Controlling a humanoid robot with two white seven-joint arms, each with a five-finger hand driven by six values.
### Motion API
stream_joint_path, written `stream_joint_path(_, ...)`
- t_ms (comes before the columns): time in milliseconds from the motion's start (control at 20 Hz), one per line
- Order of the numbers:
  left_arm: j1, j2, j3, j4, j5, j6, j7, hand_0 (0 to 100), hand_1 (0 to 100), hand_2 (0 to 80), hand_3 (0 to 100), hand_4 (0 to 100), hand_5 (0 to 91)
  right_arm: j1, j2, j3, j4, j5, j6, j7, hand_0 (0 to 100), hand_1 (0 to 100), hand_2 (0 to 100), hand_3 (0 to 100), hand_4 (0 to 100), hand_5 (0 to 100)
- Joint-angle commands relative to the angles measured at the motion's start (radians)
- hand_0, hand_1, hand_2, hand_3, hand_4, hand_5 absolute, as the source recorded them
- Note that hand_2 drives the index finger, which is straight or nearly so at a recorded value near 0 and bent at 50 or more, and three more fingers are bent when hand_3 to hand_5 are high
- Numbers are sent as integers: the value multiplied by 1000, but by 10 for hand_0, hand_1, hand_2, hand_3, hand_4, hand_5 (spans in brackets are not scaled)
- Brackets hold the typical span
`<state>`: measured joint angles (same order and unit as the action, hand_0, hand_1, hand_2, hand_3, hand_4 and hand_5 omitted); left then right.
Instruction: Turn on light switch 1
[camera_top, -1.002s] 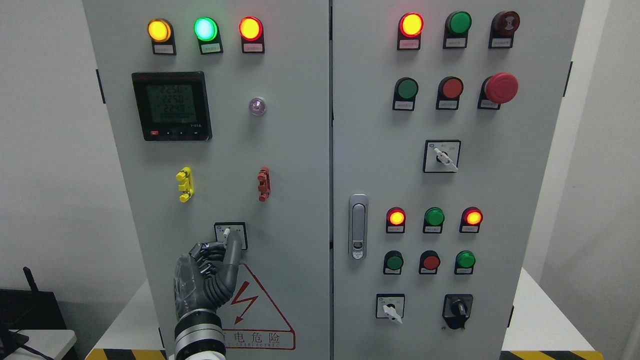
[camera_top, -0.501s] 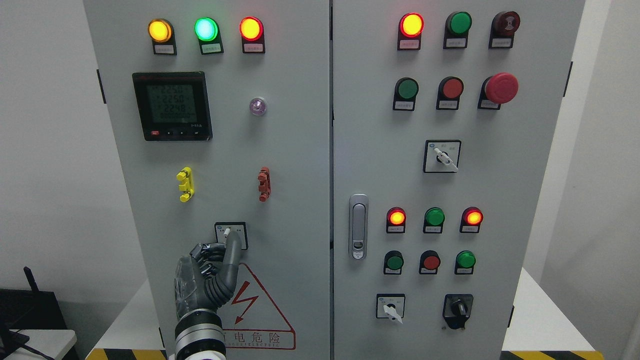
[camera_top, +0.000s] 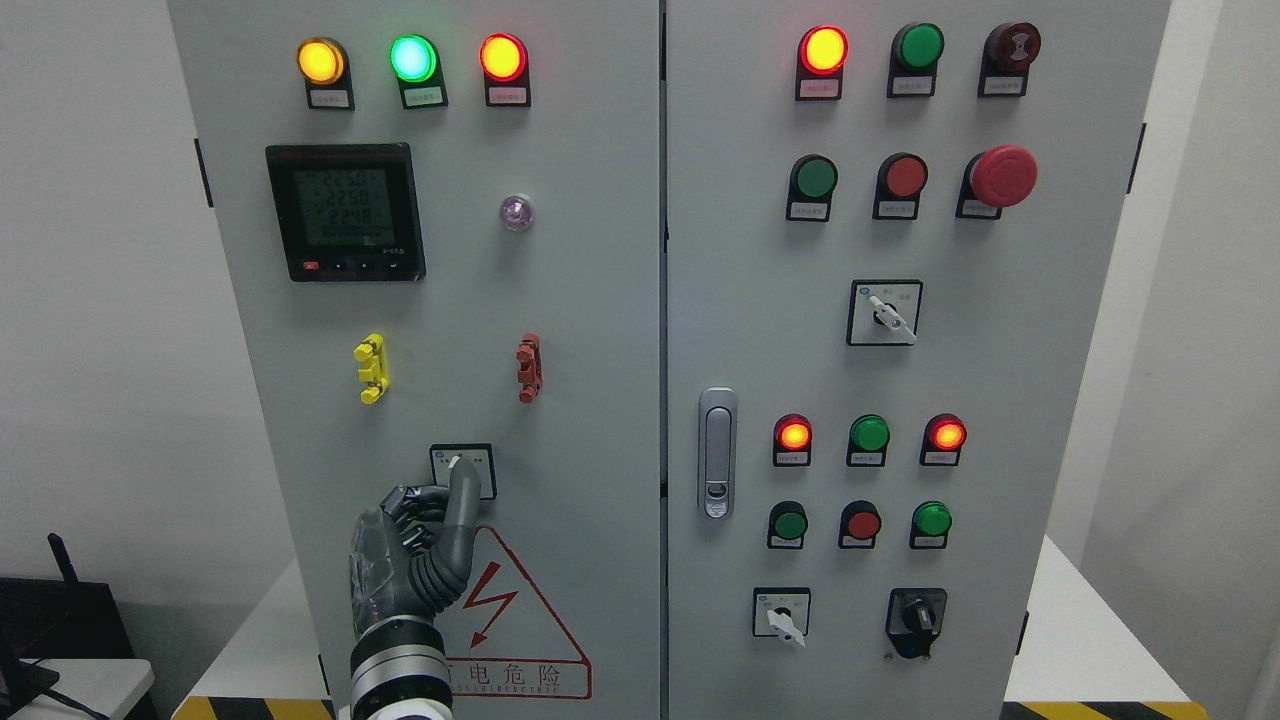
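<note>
The light switch is a small rotary selector on a square black-framed plate (camera_top: 482, 464), low on the left cabinet door (camera_top: 590, 330). Only the white tip of its lever (camera_top: 453, 463) shows, pointing up and a little left. My left hand (camera_top: 440, 492) comes up from the bottom edge and is on the switch. Its thumb (camera_top: 462, 495) lies upright over the knob and its other fingers (camera_top: 408, 505) are curled just left of it, so the knob is pinched between them. The knob body is hidden. The right hand is out of view.
Above the switch are a yellow clip (camera_top: 370, 368), a red clip (camera_top: 527, 368), a digital meter (camera_top: 345, 212) and three lit lamps. A warning triangle (camera_top: 510, 610) sits under it. The right door (camera_top: 1000, 380) carries more lamps, push buttons, selectors and a door handle (camera_top: 716, 452).
The thumb has slid slightly left and up over the knob, covering more of the white lever. The arm has barely moved.
</note>
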<state>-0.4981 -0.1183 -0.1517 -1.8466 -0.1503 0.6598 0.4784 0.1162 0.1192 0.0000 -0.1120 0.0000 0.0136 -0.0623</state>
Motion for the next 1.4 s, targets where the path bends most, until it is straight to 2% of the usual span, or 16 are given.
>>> stream_joint_path(0,0,0,0,10,0,0,-1,276,327,487,723,915,881,0,0,17,0,-25,-1,-1,120,389,0,0,0,0)
stream_joint_path(251,0,0,0,12,0,0,-1,281,323,488,722,914,880,-1,-1,17,0,-25,-1,-1,120,389,0,0,0,0)
stream_joint_path(601,-14,0,-2,17,0,12,-3,337,289,489,730,914,879,0,0,17,0,-25,-1,-1,120,389,0,0,0,0)
stream_joint_path(1353,-16,0,-2,17,0,12,-4,358,285,490,749,924,877,-1,0,17,0,-25,0,-1,120,389,0,0,0,0)
